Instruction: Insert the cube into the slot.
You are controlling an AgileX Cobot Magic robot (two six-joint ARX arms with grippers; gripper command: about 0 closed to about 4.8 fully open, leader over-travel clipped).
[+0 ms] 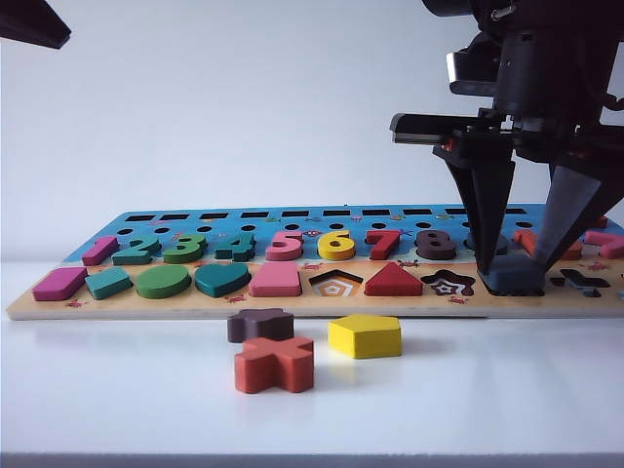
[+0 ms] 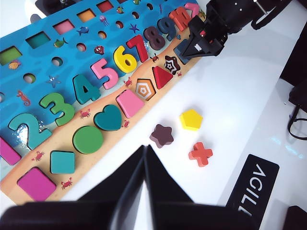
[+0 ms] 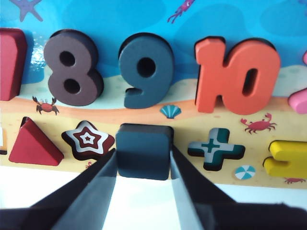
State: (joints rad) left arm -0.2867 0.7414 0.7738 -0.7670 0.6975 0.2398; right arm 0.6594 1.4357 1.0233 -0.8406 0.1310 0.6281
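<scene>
The dark navy cube [image 3: 144, 151] sits on the puzzle board [image 3: 144, 112], between the star-patterned recess [image 3: 88, 139] and the cross recess [image 3: 215, 147]. It covers the slot, whose bottom is hidden. My right gripper [image 3: 144, 149] points down over it, one finger against each side of the cube. In the exterior view the cube [image 1: 514, 278] lies low at the board's front right between the same fingers [image 1: 492, 224]. My left gripper [image 2: 145, 147] is shut and empty. It hangs over the white table in front of the board, far from the cube.
Three loose pieces lie on the table in front of the board: a brown star [image 1: 260, 324], an orange-red cross [image 1: 275, 364] and a yellow pentagon [image 1: 365, 335]. The board's pentagon recess [image 1: 335, 284] is unfilled. Numbers and other shapes fill the board [image 1: 146, 310].
</scene>
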